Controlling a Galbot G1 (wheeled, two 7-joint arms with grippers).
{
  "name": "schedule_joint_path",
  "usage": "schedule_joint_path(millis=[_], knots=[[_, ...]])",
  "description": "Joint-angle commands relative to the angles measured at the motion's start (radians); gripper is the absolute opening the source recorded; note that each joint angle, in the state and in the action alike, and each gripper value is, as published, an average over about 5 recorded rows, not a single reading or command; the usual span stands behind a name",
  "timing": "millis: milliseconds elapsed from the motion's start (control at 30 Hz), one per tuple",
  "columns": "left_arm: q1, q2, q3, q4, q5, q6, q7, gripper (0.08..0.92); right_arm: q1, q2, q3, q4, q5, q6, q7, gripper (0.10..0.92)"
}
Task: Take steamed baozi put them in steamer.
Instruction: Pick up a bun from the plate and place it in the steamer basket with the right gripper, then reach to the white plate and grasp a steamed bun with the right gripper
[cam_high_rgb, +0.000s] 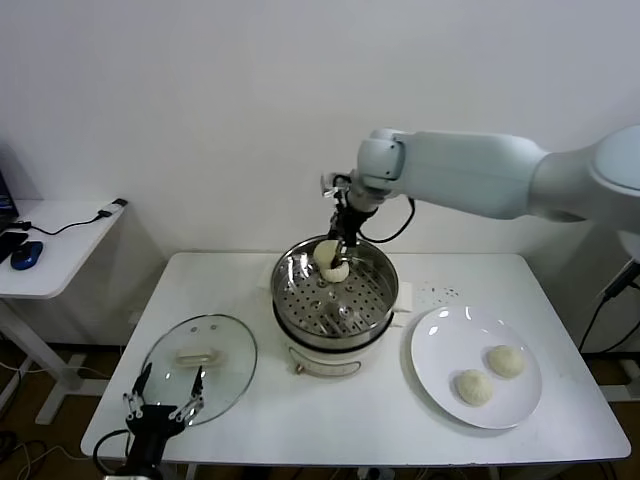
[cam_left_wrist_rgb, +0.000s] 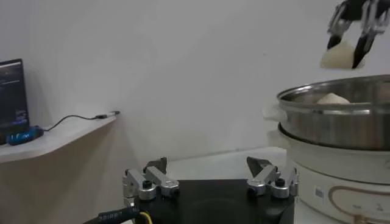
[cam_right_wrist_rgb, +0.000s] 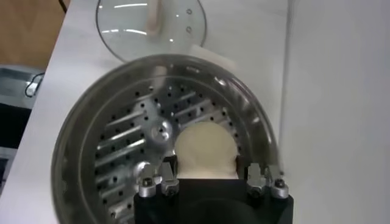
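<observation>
Head cam looks down and fwd over the whole worktop (cam_high_rgb: 380, 420). Left wrist cam sits low at worktop level, facing sideways, near the steamer (cam_left_wrist_rgb: 341, 119) wall. Right wrist cam hangs close above, looking straight down into it. All three share the steamer.

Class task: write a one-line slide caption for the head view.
Right gripper holds a steamed baozi over the steamer; two baozi wait on the plate; left gripper idles open by the glass lid.

Bright, even light; soft shadows
</observation>
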Motion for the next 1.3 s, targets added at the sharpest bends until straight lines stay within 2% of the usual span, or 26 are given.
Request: schedule_joint_path(millis=[33, 533, 800, 1000, 1300], knots=[[-0.012, 0.000, -0.001, 0.002, 0.001, 0.005, 0.001, 0.823, -0.122, 0.126, 0.005, -0.068, 0.002, -0.013, 0.023, 0.619], [-0.015, -0.006, -0.002, 0.019, 0.003, 0.006, 0.000, 0.823, -0.187, 0.135, 0.013, -0.118, -0.031, -0.012, 0.018, 0.635], [-0.017, -0.005, -0.003, 0.021, 0.005, 0.006, -0.001, 0.823, -0.151, 0.089, 0.037, -0.089, -0.032, -0.016, 0.016, 0.802], [-0.013, -0.004, -0.004, 0.018, 0.007, 0.006, -0.001, 0.823, -0.042, -0.049, 0.053, 0.025, -0.032, -0.011, -0.001, 0.822], [-0.013, -0.005, 0.001, 0.015, 0.009, 0.004, -0.001, 0.823, 0.174, -0.418, -0.019, 0.338, -0.100, 0.028, -0.097, 0.823]])
